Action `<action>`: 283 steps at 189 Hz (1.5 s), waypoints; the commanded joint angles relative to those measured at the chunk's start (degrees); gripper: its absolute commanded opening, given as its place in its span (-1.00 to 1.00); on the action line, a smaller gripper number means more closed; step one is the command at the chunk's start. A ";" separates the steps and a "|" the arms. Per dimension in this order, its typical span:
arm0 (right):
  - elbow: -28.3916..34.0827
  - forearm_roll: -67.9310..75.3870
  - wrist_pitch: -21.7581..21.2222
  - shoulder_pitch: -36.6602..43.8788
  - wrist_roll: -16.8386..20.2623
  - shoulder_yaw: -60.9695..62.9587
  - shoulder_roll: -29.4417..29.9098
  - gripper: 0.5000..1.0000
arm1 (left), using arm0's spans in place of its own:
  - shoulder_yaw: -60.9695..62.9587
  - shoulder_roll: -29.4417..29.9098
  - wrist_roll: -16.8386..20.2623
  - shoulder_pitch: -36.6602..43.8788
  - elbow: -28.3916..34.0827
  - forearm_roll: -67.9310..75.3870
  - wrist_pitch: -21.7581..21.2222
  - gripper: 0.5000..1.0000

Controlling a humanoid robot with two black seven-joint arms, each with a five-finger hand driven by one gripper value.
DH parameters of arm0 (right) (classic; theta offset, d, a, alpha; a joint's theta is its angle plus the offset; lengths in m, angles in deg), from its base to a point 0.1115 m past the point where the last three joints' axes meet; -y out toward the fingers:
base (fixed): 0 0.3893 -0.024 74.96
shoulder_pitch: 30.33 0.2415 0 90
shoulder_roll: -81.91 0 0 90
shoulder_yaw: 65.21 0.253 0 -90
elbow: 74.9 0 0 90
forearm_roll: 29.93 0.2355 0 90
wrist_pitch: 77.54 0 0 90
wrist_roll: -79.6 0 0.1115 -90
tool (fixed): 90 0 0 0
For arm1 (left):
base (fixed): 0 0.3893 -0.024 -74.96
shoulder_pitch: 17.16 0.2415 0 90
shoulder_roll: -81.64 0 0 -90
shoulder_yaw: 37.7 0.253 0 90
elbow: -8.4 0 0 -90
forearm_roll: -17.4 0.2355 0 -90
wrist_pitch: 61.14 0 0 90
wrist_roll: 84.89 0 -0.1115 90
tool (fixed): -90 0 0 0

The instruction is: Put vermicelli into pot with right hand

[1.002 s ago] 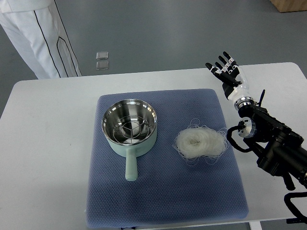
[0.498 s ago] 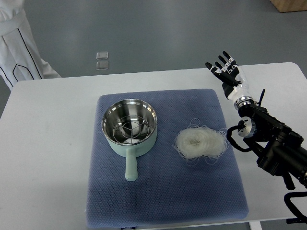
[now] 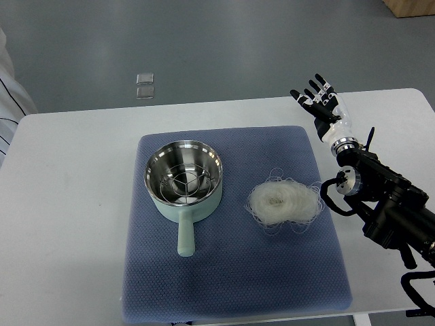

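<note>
Over the last second your right hand (image 3: 318,98) barely moved: it stayed raised over the far right part of the white table (image 3: 75,204), beyond the far right corner of the blue quilted mat (image 3: 231,272), fingers spread and holding nothing. What did change was at the table's far left corner, where a person in white clothing (image 3: 10,95) went from standing partly in view to only a sliver at the picture's left edge. By my reading that cleared the surroundings, but the task itself had not advanced; the reach toward the noodles was still to be started.

The pale, translucent nest of vermicelli (image 3: 283,204) lay on the mat toward its right edge, untouched and well apart from your hand, which sat farther back and to the right. The mint-green pot with a steel inner bowl and a wire rack inside (image 3: 183,178) stood toward the mat's left half, its handle pointing at the near edge, with a clear gap between it and the noodles.

Counted: one pot, one nest of vermicelli, one mat, one table, one robot hand in view. Your left hand did not show at all.
</note>
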 commanded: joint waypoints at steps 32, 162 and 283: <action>-0.19 0.00 -0.01 -0.42 0.00 -0.11 -0.53 0.71 | 0.12 0.00 0.00 -0.70 0.00 0.02 0.01 1.00; 5.69 -24.78 -0.80 4.24 0.26 -6.17 -7.56 0.71 | 0.03 0.00 0.00 -0.70 0.00 0.02 0.01 1.00; 26.96 -58.35 -22.33 11.45 0.00 -18.48 -30.15 0.71 | -0.06 0.00 0.00 -0.70 0.00 0.02 0.01 1.00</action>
